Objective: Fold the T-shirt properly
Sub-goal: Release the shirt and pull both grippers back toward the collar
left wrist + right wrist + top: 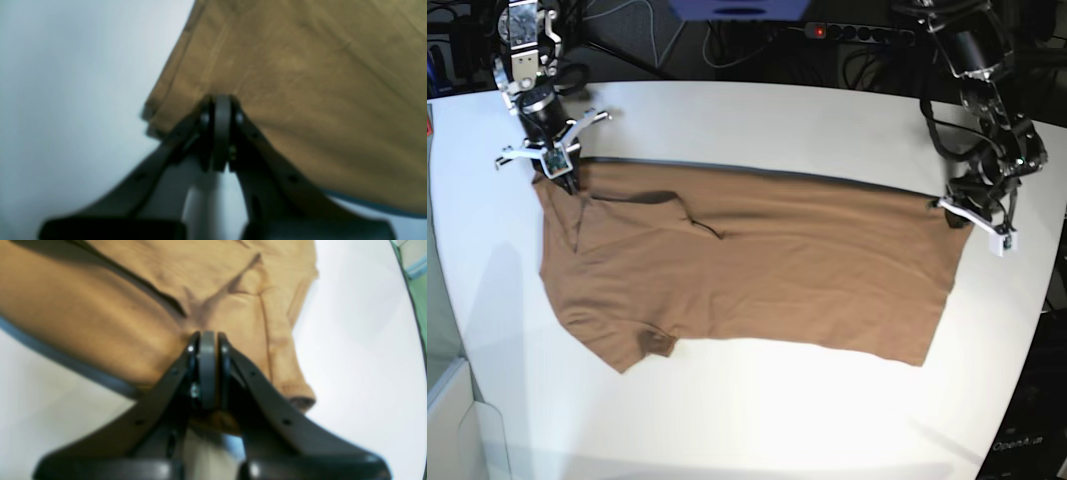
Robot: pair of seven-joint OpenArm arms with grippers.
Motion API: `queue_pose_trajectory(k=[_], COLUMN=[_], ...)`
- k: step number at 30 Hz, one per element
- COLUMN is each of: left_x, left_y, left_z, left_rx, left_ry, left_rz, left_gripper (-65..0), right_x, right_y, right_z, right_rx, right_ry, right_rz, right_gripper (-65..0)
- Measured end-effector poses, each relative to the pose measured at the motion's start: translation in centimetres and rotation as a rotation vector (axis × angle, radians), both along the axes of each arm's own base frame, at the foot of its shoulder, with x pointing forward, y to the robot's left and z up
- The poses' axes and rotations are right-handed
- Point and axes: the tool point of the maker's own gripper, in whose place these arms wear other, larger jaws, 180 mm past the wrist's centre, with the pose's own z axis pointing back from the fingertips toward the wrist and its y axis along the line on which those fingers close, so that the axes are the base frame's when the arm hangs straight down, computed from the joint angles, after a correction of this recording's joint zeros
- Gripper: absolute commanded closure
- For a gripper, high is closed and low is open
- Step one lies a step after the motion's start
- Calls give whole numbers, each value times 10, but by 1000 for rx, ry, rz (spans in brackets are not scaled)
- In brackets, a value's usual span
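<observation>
So the brown T-shirt point(757, 265) is lying across the middle of the white desk point(757, 420), already folded lengthwise, with its long folded edge running straight along the far side. Both hands are pinching that far edge at opposite ends. The right hand point(207, 336) is sitting at the collar-and-sleeve end, jaws clamped tight on the fabric right by the sleeve seam, and the short sleeve point(293, 386) is trailing off beside it toward the desk's curved rim. The left hand point(222, 100) is gripping the hem end, jaws closed on the cloth just in from the corner, where the stitched hem point(173, 76) is running off at a slant.

The near edge of the shirt is looking less tidy, sloping from the lower sleeve point(642, 345) toward the hem corner. Plenty of bare desk is showing in front of the shirt and a narrower strip behind it. Cables and a power strip point(857, 32) are sitting beyond the far rim.
</observation>
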Motion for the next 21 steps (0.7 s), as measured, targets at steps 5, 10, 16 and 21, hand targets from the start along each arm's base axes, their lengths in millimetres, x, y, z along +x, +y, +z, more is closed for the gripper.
queue_pose_trajectory(k=[5, 10, 16, 21], left_x=[-31, -63, -93, -108], left_y=[4, 2, -2, -4], left_z=[0, -2, 0, 1], left_rx=[44, 71, 111, 126], left_ry=[8, 25, 64, 96], left_rz=[-14, -17, -21, -37], left_gripper=[-22, -22, -22, -22], right_x=[-10, -31, -53, -66], right_y=[0, 4, 8, 6], right_z=[-2, -1, -1, 1], right_rx=[7, 13, 25, 38], right_ry=[4, 11, 23, 22], right_rz=[0, 15, 26, 12], right_gripper=[-4, 0, 0, 0])
